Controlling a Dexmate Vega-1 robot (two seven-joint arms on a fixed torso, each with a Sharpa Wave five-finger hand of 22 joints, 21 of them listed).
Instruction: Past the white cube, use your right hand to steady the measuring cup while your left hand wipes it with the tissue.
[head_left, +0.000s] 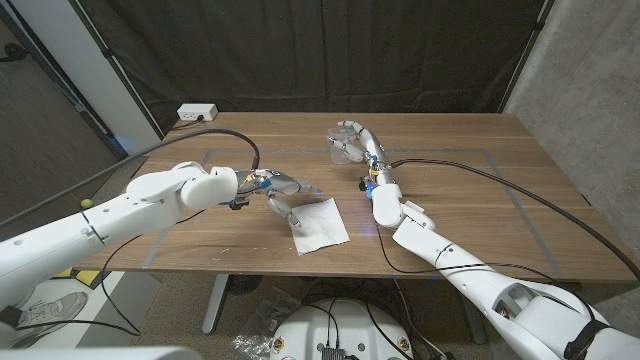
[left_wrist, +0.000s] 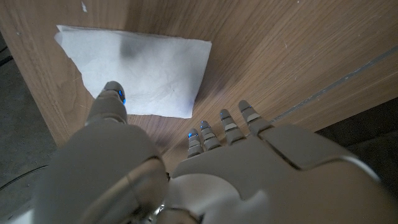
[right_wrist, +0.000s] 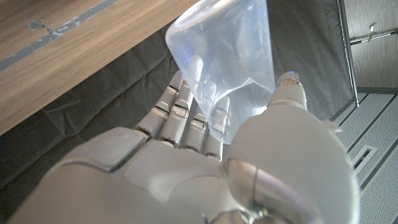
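The right hand (head_left: 352, 140) reaches far across the wooden surface (head_left: 470, 200), its fingers (right_wrist: 186, 115) wrapped around the clear measuring cup (head_left: 341, 150); in the right wrist view the cup (right_wrist: 227, 56) sits between the fingers and the thumb, translucent, the fingers showing through its wall; the cup is held up over the far middle of the surface, in the grasp of that hand. The left hand (head_left: 272, 188) hangs over the near part of the surface, just beside the white tissue (head_left: 320, 225); its fingers (left_wrist: 227, 127) are spread apart and grasp nothing; in the left wrist view the thumb tip lies over the edge of the tissue (left_wrist: 149, 71), though whether it touches cannot be told; the tissue lies flat, close to the near edge of the surface, well apart from the cup. A dark cable (head_left: 500, 185) runs over the surface by the right arm; a white power strip (head_left: 197, 113) lies at the far left corner; a dark curtain (head_left: 320, 50) hangs behind.
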